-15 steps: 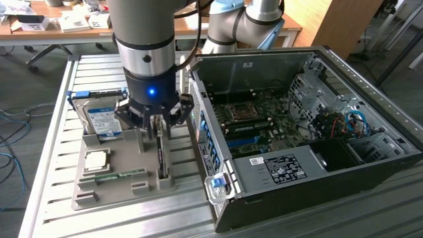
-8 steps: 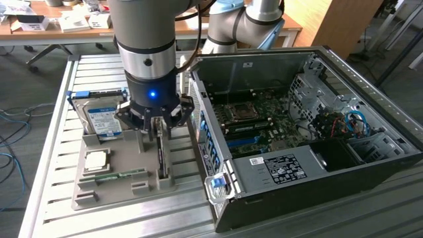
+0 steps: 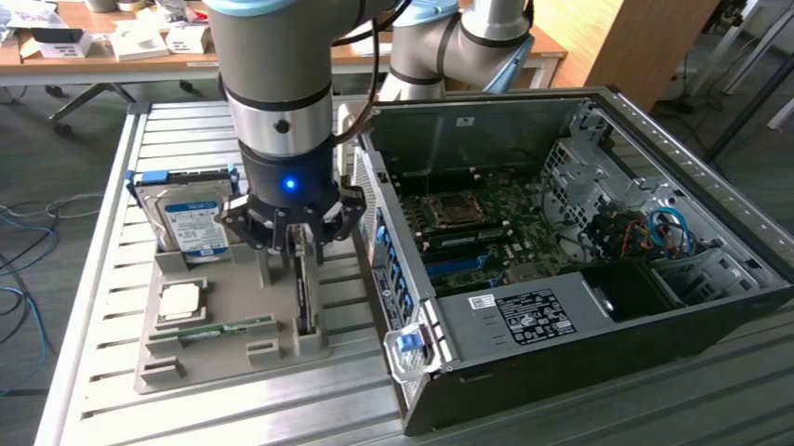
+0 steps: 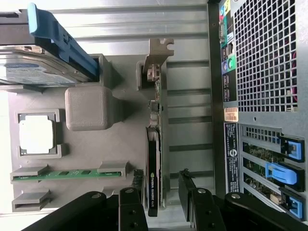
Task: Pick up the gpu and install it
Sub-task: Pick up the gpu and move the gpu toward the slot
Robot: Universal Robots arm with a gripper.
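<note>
Over the grey holder (image 3: 211, 358) on the slatted surface (image 3: 93, 325), the fingers (image 4: 186, 185) stand apart on either side of the gpu (image 4: 153, 159), upright on edge in its slot, so centring first should let both close squarely on its flat faces.

Bright even light, soft shadows, mild glare

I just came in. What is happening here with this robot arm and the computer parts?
The robot arm is working over a grey parts holder beside an open computer case. Its gripper hangs right above the gpu, which stands on edge in the holder. The fingers are open, one on each side of the card, not gripping it. The gpu is not yet lifted.
</note>
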